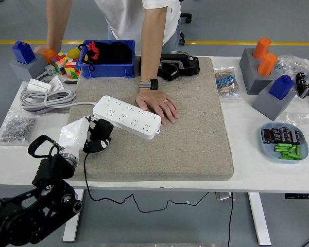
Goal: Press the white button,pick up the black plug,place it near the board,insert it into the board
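A white power strip [126, 117], the board, lies slanted on the grey felt mat [195, 134]. A person's hand [157, 105] rests flat against its far right side. My left hand [86, 136], white with dark fingers, is shut on the black plug [99, 135] just in front of the strip's left end. The plug hangs slightly above the mat, close to the strip's near edge, and its black cord [85, 175] runs down over the table's front edge. My right arm does not show.
A blue bin [107, 59], puzzle cubes [66, 66] and a coiled grey cable [45, 98] sit at the back left. A bag of screws [16, 128] lies by the left edge. Grey blocks with orange and blue pieces [268, 72] and a tray of parts [286, 142] stand right.
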Action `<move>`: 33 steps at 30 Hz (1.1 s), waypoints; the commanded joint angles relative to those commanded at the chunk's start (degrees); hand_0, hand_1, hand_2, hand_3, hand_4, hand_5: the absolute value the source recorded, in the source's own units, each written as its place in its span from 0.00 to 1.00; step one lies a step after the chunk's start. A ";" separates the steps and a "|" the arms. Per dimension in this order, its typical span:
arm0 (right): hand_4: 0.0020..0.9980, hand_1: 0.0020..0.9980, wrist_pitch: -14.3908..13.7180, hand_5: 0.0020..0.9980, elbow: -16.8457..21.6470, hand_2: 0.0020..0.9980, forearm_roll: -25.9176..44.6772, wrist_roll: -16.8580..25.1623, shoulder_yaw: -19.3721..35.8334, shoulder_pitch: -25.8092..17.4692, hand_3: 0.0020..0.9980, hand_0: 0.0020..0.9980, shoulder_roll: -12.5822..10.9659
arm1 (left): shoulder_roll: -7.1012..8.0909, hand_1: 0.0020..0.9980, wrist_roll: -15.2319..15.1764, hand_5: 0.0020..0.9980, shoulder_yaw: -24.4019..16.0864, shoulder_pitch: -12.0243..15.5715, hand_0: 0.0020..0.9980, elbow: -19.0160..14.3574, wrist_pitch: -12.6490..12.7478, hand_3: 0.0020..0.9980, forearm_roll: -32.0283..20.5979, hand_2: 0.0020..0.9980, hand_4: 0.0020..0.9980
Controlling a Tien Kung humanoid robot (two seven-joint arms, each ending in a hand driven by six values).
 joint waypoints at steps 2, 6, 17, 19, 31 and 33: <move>0.65 0.60 -0.02 0.39 -0.01 0.59 0.03 0.01 -0.02 0.02 0.58 0.63 0.00 | 0.11 0.22 0.00 0.00 -0.31 -0.15 0.23 -0.02 0.17 0.54 0.02 0.26 0.60; 0.65 0.60 -0.05 0.39 0.00 0.59 0.11 0.06 -0.04 0.06 0.58 0.63 -0.05 | 0.30 0.22 0.00 0.00 -0.71 -0.96 0.23 0.28 0.44 0.54 -0.19 0.26 0.60; 0.65 0.60 -0.04 0.39 -0.05 0.59 0.35 0.05 -0.35 0.08 0.58 0.62 -0.05 | -0.30 0.21 0.00 0.00 0.75 -6.06 0.23 3.31 -0.05 0.53 -1.63 0.26 0.62; 0.65 0.60 -0.05 0.39 -0.04 0.59 0.44 0.06 -0.44 0.08 0.58 0.62 -0.08 | -0.59 0.22 -0.03 0.00 1.37 -6.99 0.23 4.12 -0.15 0.53 -1.98 0.25 0.62; 0.65 0.60 -0.05 0.38 -0.12 0.59 0.70 0.05 -0.59 0.14 0.58 0.62 -0.16 | -1.87 0.22 -0.30 0.00 4.76 -11.53 0.24 9.26 -0.60 0.53 -3.36 0.26 0.62; 0.65 0.60 -0.03 0.38 -0.11 0.59 0.75 0.05 -0.73 0.17 0.58 0.62 -0.20 | -2.02 0.22 -0.25 0.00 5.19 -12.12 0.24 10.17 -0.71 0.53 -3.52 0.26 0.62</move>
